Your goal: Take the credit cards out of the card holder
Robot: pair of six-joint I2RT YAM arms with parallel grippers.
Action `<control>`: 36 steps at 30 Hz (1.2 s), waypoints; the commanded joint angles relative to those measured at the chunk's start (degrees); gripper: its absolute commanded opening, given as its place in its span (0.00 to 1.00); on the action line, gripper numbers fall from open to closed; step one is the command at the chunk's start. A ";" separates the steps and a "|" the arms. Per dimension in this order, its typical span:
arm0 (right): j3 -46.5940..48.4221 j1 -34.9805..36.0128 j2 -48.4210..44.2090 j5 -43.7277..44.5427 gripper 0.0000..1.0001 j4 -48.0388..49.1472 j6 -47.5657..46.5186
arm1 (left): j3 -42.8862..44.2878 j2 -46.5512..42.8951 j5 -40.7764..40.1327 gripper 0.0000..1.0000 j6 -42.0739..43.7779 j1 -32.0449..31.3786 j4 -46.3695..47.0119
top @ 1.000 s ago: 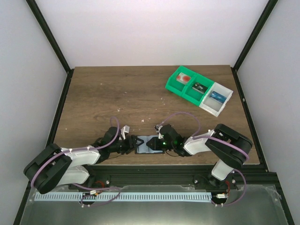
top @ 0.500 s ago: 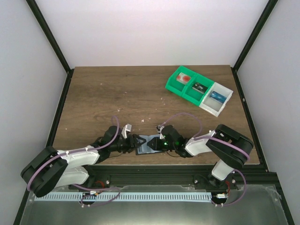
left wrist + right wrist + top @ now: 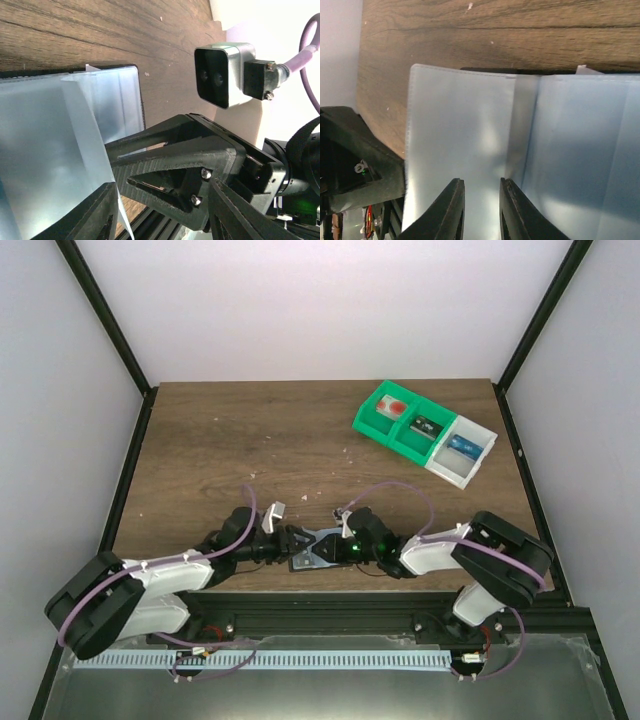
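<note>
card holder [image 3: 318,548], black w/ pale blue-grey sleeves, opened out, on wood table [image 3: 250,440] nr front edge

I see a flat card holder [image 3: 470,145] with a pale blue-grey face and black edge, a brown streaky wooden table [image 3: 240,435], and green-and-white plastic trays [image 3: 367,408].

The left claw [image 3: 292,543] has risen a little; the card holder [image 3: 318,552] still sits almost straight.

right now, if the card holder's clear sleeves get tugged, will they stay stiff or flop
Probably floppy: the translucent sleeves look like thin film, with a crease showing in the right wrist view. Likely light too, so the card holder may slide on the wooden table rather than stay put.
</note>
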 commanded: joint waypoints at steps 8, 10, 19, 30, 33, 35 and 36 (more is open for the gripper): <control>0.82 0.40 -6.59 8.04 0.19 -11.64 -4.58 | 2.76 2.36 1.33 0.45 3.64 -0.37 0.39; 0.89 0.33 -8.68 9.91 0.19 -14.20 -5.76 | 2.82 2.38 0.57 0.45 4.42 -0.32 -0.74; 1.11 0.38 -12.65 9.60 0.19 -16.02 -7.36 | 0.72 1.77 -3.41 0.52 6.95 1.07 -4.55; 1.35 -0.13 -13.08 16.66 0.21 -21.46 -8.34 | 0.71 4.43 -4.21 0.22 9.11 1.38 -5.77; -1.81 -1.40 -13.47 16.44 0.21 -18.09 -7.45 | 0.85 4.11 -3.85 0.05 9.09 1.52 -5.29; -2.63 -1.82 -13.02 15.38 0.21 -16.59 -7.10 | 1.19 3.94 -3.43 0.00 8.99 1.46 -4.95; -2.54 -1.82 -12.47 15.00 0.21 -16.55 -7.03 | 1.42 3.88 -3.13 0.00 8.98 1.50 -4.62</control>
